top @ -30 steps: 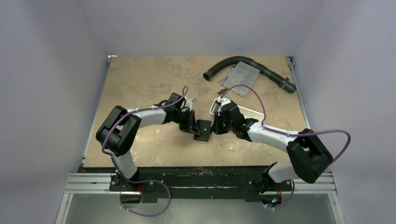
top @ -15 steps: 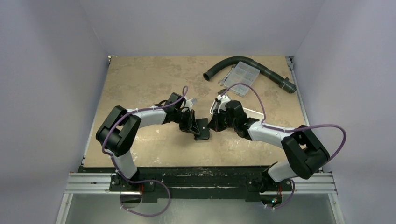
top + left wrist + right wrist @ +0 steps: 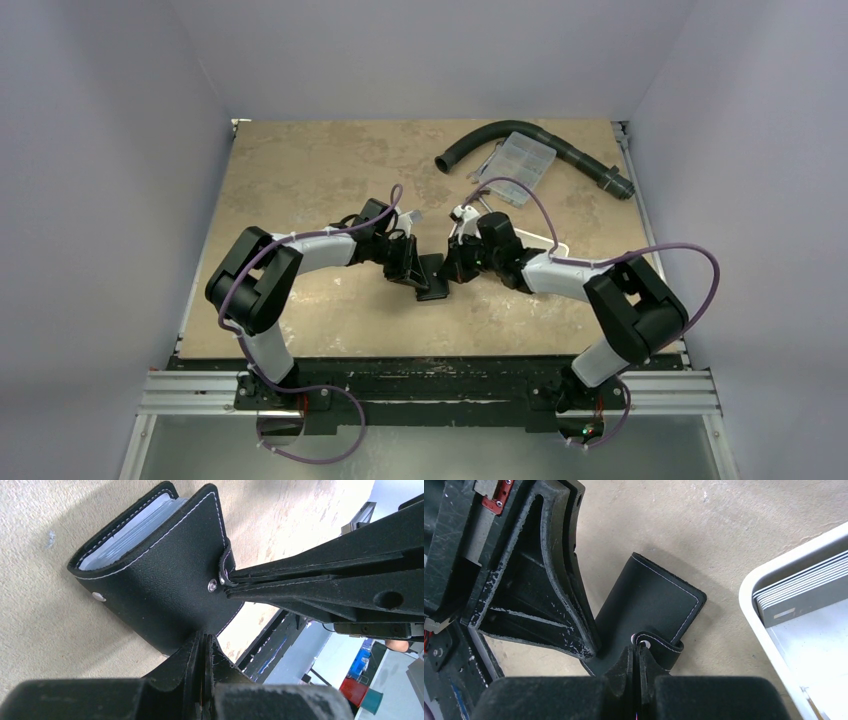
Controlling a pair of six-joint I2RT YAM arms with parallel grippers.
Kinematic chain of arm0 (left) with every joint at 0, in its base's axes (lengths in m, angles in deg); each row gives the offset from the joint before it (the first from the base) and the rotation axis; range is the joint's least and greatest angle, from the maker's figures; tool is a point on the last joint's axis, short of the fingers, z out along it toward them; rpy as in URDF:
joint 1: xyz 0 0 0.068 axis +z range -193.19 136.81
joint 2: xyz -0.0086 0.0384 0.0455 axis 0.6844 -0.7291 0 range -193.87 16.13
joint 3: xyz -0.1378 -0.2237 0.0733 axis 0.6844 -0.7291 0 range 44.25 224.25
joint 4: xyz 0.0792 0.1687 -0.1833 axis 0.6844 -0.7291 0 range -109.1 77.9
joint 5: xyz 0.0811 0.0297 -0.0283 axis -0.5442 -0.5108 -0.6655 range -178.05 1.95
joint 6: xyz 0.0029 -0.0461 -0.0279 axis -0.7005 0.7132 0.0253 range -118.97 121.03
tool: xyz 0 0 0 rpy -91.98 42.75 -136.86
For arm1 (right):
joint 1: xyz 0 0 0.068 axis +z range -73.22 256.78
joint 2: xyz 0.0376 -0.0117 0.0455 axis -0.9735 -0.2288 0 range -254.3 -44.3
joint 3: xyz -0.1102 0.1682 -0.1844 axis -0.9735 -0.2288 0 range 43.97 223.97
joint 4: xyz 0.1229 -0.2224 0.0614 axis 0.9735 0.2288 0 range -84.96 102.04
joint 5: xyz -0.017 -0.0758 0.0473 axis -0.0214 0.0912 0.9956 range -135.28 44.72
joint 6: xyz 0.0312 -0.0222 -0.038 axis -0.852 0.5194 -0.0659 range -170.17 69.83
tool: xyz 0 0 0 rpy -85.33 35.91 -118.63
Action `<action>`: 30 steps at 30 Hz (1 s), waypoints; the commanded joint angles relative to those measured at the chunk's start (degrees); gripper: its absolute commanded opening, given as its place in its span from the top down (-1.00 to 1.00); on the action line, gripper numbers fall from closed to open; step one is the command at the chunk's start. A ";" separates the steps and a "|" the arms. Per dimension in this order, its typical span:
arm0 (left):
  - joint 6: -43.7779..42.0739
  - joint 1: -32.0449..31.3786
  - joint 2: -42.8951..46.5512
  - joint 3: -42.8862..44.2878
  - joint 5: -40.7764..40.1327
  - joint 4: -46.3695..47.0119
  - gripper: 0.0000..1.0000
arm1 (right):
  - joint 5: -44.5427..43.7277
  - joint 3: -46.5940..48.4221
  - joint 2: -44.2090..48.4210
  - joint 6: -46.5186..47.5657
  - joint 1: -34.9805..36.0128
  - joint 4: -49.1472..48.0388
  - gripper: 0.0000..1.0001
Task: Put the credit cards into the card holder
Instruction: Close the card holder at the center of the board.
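The black card holder [image 3: 432, 278] lies mid-table between both arms, folded, with pale sleeves showing at its open end [image 3: 130, 535]. My left gripper [image 3: 204, 639] is shut on the lower edge of its cover. My right gripper [image 3: 636, 651] is shut on the snap strap [image 3: 659, 647], which curls up off the cover [image 3: 649, 600]. In the top view the left gripper [image 3: 417, 276] and right gripper [image 3: 448, 274] meet over the holder. The credit cards [image 3: 804, 582] lie as a grey stack in a white tray [image 3: 749, 597] to the right.
A black curved hose [image 3: 580, 158] and a clear compartment box [image 3: 520, 155] lie at the back right. The white tray's rim [image 3: 557, 244] peeks out behind the right forearm. The left gripper's fingers [image 3: 549, 580] stand close to the right gripper.
The right arm has swung left, its elbow drawn in, pulling the strap towards the left gripper. The holder looks narrower and shifted slightly left. The left arm has barely moved.
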 commanded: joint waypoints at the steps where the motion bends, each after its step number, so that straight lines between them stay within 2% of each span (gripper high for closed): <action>1: -1.16 -0.44 -1.67 -0.23 -1.92 -1.02 1.00 | 6.31 3.24 -1.34 0.96 0.72 -1.65 1.00; 22: -1.15 -0.32 -1.74 0.18 -2.49 -1.68 1.00 | 9.68 8.09 -6.20 4.94 0.72 3.93 1.00; 27: -1.07 4.49 1.18 1.71 -1.14 -2.04 1.00 | 9.95 7.91 -6.93 4.80 0.40 3.72 1.00; 30: 2.13 6.83 2.46 2.42 -0.28 0.21 1.00 | 10.00 8.12 -7.39 5.04 0.22 3.84 1.00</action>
